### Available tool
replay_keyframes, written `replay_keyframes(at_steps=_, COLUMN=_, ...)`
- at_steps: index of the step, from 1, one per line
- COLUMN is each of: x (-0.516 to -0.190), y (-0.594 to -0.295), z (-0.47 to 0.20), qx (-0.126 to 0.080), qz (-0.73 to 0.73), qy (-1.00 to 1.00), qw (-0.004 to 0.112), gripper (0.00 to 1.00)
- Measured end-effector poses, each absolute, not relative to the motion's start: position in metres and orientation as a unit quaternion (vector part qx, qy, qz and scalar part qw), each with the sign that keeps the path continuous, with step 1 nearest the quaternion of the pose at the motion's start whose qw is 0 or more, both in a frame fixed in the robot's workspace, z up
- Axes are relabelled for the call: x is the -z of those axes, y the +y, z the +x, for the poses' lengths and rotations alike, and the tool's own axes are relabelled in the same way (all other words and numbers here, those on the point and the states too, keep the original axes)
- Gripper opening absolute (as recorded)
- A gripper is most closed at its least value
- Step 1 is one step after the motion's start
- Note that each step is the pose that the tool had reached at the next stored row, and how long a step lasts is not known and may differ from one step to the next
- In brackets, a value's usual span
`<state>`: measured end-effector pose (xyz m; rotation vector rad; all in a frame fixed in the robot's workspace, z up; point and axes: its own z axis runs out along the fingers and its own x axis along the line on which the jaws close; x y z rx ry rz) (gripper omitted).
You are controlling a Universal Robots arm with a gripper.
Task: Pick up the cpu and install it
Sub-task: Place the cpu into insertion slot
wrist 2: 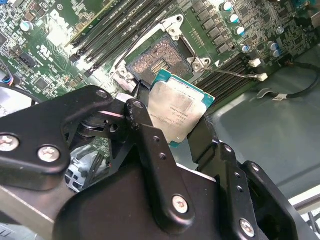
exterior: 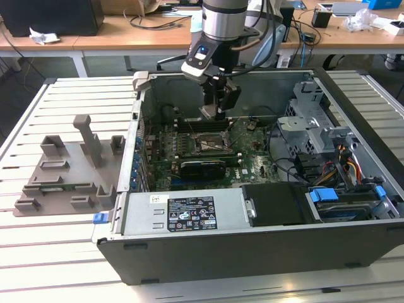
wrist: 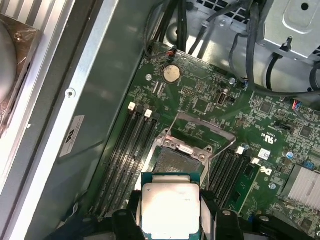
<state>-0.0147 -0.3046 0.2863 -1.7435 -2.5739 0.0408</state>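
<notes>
Silver-topped cpu [wrist 2: 177, 112] clamped in the jaws, above the open socket [wrist 2: 157, 57].
Jaws grip two opposite edges, presumably to keep the chip level and its underside free. It hangs inside the computer case [exterior: 252, 259], upper centre of the exterior view, not yet seated.

The surface [exterior: 57, 252] is a white bench made of long flat slats. Sitting right on it is a big dark grey open metal computer case [exterior: 208, 259]. Just beside that, on the exterior view's left, there's a grey plastic fixture tray with upright blocks [exterior: 63, 180].
</notes>
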Motion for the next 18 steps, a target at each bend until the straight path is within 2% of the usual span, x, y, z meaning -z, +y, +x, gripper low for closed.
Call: replay_keyframes(at_steps=18, x=-0.2862, y=-0.3046, z=-0.0147, qx=-0.020, qz=-0.611, qy=-0.791, qw=0.011, gripper=0.55)
